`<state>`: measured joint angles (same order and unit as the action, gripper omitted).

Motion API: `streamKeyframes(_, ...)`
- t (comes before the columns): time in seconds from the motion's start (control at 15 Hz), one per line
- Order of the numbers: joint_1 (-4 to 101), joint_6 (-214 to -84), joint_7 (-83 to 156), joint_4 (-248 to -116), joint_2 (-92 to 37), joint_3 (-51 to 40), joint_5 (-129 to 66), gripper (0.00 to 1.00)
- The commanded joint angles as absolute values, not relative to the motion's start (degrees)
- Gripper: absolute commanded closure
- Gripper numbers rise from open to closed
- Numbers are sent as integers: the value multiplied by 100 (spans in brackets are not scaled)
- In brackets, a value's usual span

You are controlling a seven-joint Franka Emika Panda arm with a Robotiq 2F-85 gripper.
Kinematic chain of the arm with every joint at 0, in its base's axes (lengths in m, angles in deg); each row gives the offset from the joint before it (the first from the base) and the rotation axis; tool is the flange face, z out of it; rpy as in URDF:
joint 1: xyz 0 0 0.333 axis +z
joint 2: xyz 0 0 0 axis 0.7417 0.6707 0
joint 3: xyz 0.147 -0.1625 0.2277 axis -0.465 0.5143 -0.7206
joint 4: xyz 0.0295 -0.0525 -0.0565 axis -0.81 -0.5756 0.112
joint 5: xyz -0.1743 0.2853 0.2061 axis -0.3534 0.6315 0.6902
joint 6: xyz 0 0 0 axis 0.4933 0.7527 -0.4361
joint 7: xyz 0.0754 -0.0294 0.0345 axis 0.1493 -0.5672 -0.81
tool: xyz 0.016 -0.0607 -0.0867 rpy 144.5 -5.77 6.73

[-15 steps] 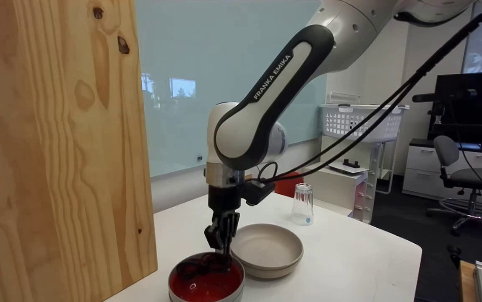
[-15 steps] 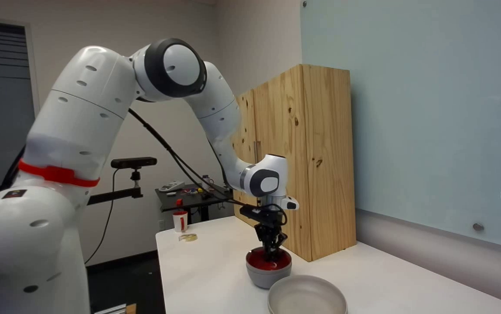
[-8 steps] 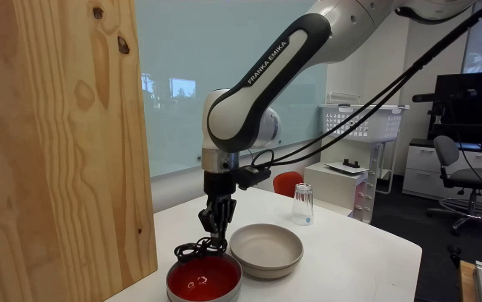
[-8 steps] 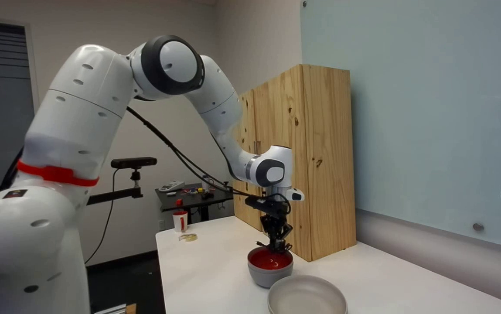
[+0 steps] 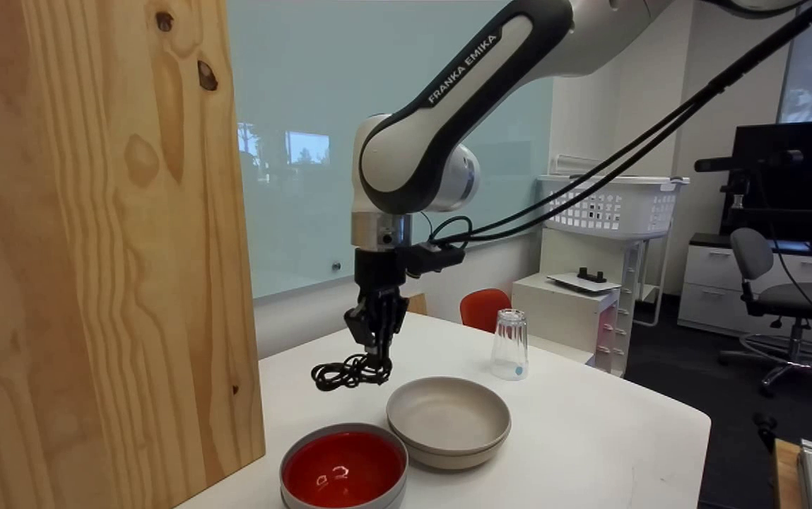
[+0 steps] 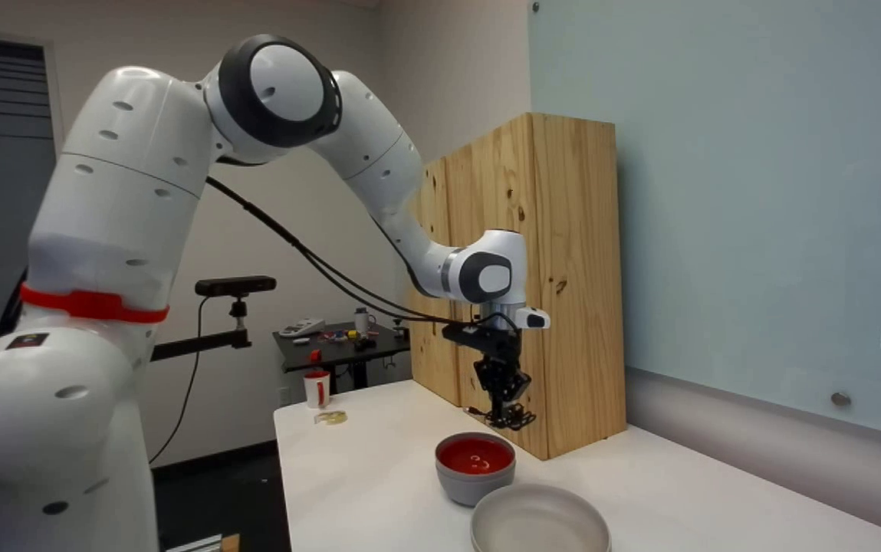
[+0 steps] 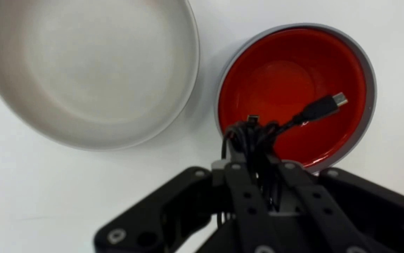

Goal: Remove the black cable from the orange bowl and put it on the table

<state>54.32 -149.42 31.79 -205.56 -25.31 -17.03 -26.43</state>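
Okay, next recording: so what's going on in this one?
A robot arm is holding a bunched black cable, with its jaws closed on it. The cable hangs in the air, out of the orange bowl, and has not yet been put down on the white table. The orange bowl stands on that table, beside a beige-grey bowl.

In an exterior view: cam looks down across worktop (image 5: 589, 438), wooden cabinet (image 5: 109, 254) near left. In an exterior view: arm (image 6: 118, 192) near left, cam faces wooden cabinet. In both exterior views: gripper (image 5: 377, 360), orange bowl (image 5: 345, 466), beige bowl (image 5: 448, 417). Wrist view: close, looking down on both bowls.
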Motion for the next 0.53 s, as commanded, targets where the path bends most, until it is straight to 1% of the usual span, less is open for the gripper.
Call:
streamKeyframes(0.0,5488,-14966,3529,-20991,-2999,-1472,-2916,96)
streamKeyframes(0.47,5388,-15205,3812,-22070,-3675,-1312,-2972,96)
